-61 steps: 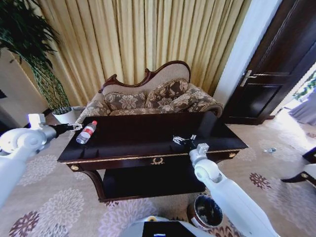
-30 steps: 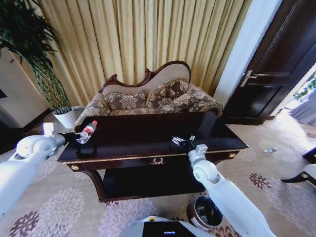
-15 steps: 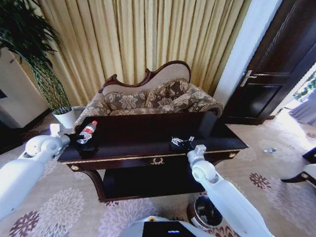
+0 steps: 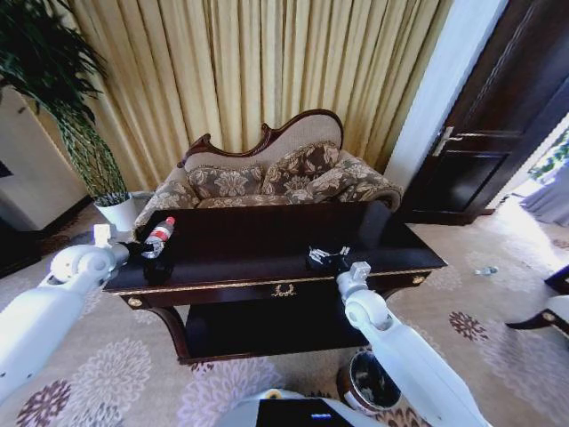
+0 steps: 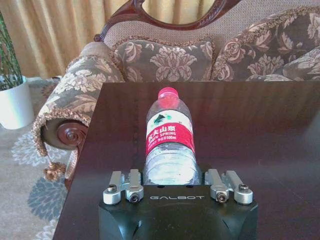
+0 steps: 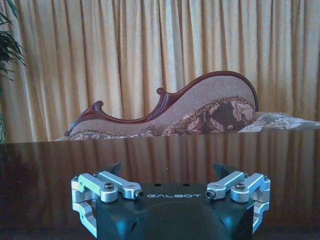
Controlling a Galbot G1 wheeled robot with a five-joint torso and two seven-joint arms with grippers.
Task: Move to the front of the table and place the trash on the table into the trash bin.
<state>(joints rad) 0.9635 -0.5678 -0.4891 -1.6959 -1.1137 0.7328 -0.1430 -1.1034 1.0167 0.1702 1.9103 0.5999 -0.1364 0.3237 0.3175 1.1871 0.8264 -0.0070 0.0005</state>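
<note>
From the head view, the robot stood at the worktop (image 4: 267, 253), the trash bin (image 4: 372, 381) by its right arm. The left claw (image 4: 153, 251) reached the bottle (image 4: 157, 237) at the worktop's left end.

In the left wrist view, the claw (image 5: 172, 181) appeared clenched on the bottle (image 5: 170, 142); lifting it seemed next.

In the right wrist view, the right claw (image 6: 172, 192) sat released over bare worktop (image 6: 160, 160).

You can read "GALBOT" in pale letters on the black body of the left gripper (image 5: 172, 186) and again on the right gripper (image 6: 171, 187). The bottle (image 5: 169, 142) carries a red label reading "SPRING" under white Chinese characters.
</note>
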